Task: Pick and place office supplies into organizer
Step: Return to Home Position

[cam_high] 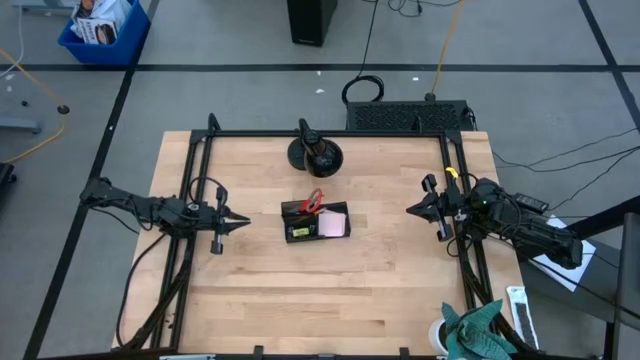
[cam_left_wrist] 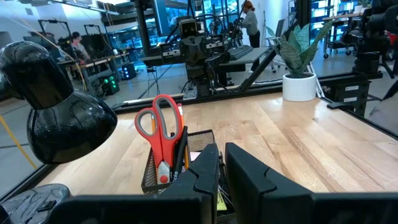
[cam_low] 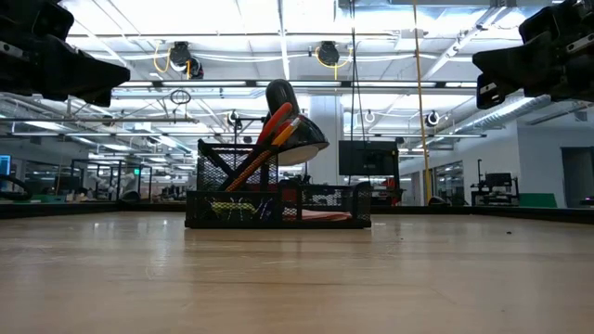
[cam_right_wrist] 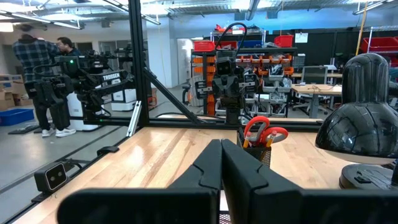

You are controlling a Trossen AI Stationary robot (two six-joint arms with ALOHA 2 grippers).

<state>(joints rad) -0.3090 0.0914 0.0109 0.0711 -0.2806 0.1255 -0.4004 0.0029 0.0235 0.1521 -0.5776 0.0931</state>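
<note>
The black mesh organizer (cam_high: 316, 222) stands at the table's middle, also seen in the low view (cam_low: 278, 209). Red-handled scissors (cam_left_wrist: 163, 134) stand handles-up in its tall cup, beside orange pencils (cam_low: 260, 158). A pink sticky-note pad (cam_high: 333, 227) lies in its right compartment, and something yellow (cam_high: 297, 234) lies in its near left part. My left gripper (cam_high: 246, 220) hangs level to the left of the organizer, its fingers (cam_left_wrist: 208, 168) a narrow gap apart around nothing. My right gripper (cam_high: 410, 210) hangs level to the right of the organizer, shut and empty (cam_right_wrist: 221, 162).
A black desk lamp (cam_high: 314, 152) stands just behind the organizer, its head over the table there. A black frame rail (cam_high: 330, 133) borders the table. A potted plant (cam_high: 480, 335) sits at the near right corner. People (cam_right_wrist: 37, 62) stand in the room beyond.
</note>
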